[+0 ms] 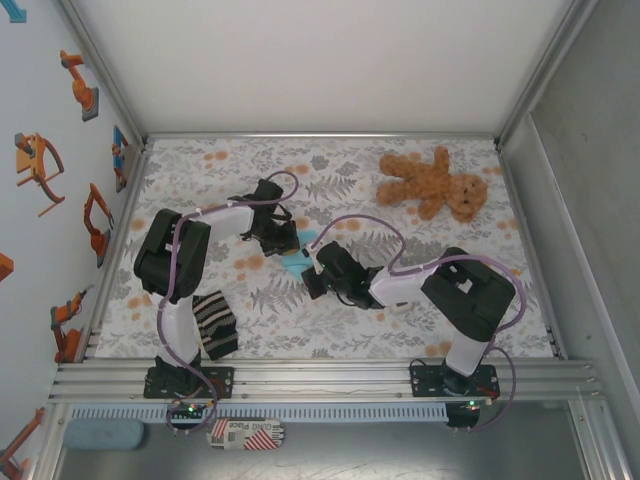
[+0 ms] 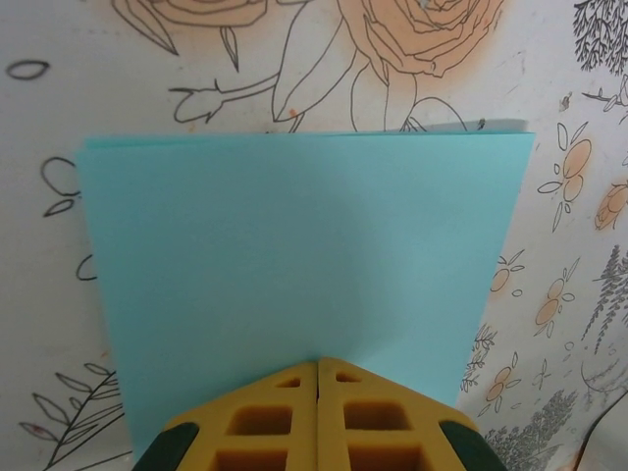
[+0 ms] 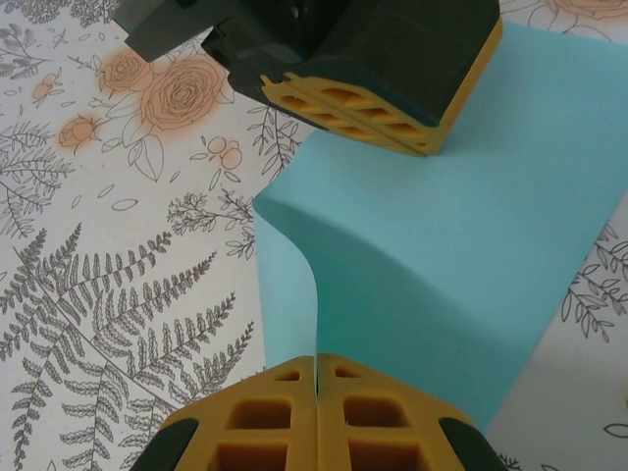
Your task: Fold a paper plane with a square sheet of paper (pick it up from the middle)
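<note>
left tool (image 2: pixel 317 365) pressing down on paper (image 2: pixel 294 255), in from the edge | right tool (image 3: pixel 316 361) clamping one edge | paper spanning between them, equally near both arms

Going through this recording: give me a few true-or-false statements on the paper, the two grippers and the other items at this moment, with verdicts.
1. The thin light-blue square sheet of paper lies flat and unfolded on the floral-patterned table. False: it is folded over and bowed up.
2. The right gripper has its fingers shut on the paper. True.
3. The brown teddy bear lies at the far right, apart from the paper. True.
4. The black-and-cream striped cloth covers the paper. False: it lies by the left arm's base, apart from the paper.
5. The left gripper hangs open above the paper. False: it is shut and pressing on the paper, in from the edge.
</note>
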`<action>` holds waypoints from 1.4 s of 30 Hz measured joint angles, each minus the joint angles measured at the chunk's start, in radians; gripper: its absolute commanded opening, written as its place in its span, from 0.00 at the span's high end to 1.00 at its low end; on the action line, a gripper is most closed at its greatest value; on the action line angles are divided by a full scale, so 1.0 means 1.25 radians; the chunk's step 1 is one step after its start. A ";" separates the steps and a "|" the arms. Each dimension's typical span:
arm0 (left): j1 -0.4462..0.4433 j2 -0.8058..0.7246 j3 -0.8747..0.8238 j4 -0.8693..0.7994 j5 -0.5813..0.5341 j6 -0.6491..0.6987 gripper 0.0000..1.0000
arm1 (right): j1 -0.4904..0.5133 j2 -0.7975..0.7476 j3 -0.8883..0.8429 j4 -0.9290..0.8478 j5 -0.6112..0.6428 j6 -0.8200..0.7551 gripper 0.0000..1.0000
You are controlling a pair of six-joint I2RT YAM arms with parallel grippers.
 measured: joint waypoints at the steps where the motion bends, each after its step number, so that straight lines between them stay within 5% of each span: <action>1: 0.000 0.002 0.002 -0.002 0.002 0.004 0.95 | -0.002 0.000 0.003 -0.005 0.001 0.000 1.00; 36: 0.000 0.010 0.015 -0.013 0.010 0.031 0.95 | -0.012 0.050 0.075 -0.105 0.020 0.042 1.00; 42: 0.000 0.011 0.030 -0.034 0.010 0.031 0.87 | -0.015 0.051 0.076 -0.119 0.019 0.043 1.00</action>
